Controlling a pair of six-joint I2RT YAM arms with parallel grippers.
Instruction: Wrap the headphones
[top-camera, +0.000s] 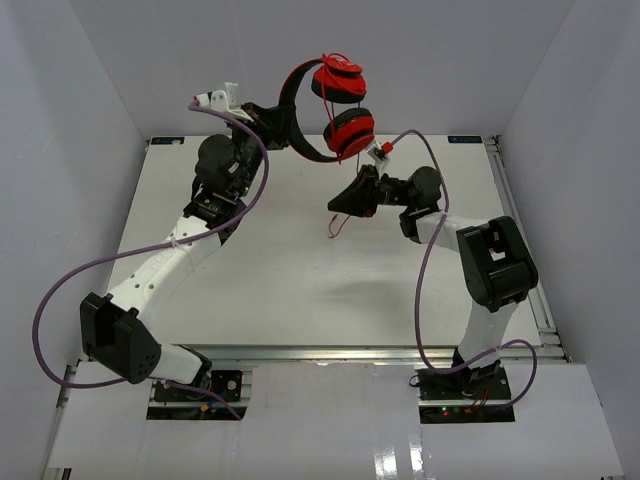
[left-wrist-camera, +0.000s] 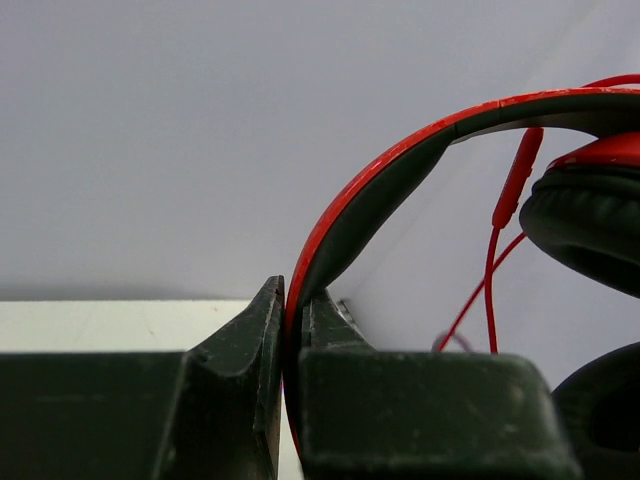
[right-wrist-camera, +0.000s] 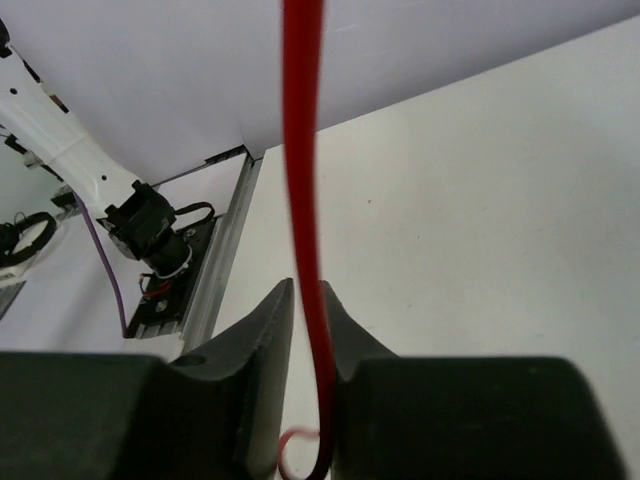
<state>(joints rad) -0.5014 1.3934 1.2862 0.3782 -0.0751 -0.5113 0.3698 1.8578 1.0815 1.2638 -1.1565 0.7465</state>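
The left gripper (left-wrist-camera: 290, 305) has its jaws pressed together on the headband (left-wrist-camera: 400, 165), the thin band pinched edge-on between them. The right gripper (right-wrist-camera: 306, 300) is closing its jaws on the thin red cord (right-wrist-camera: 301, 140), which runs straight up out of the gap. Outward from there, the headphones (top-camera: 330, 100) hang in the air above the middle of the far edge of the table (top-camera: 300, 300). The two round red cups (top-camera: 348, 128) sit close together, and some cord seems to be looped about them, though the overhead view is too small to be sure. The cord's loose end (top-camera: 336, 226) dangles below the right gripper over the far half of the table. The headset looks light but rigid (the band makes a sound, stiff handle). The cord is limp and slick, so I judge it best gripped close to the cups, under gentle tension, and never yanked at its joint.
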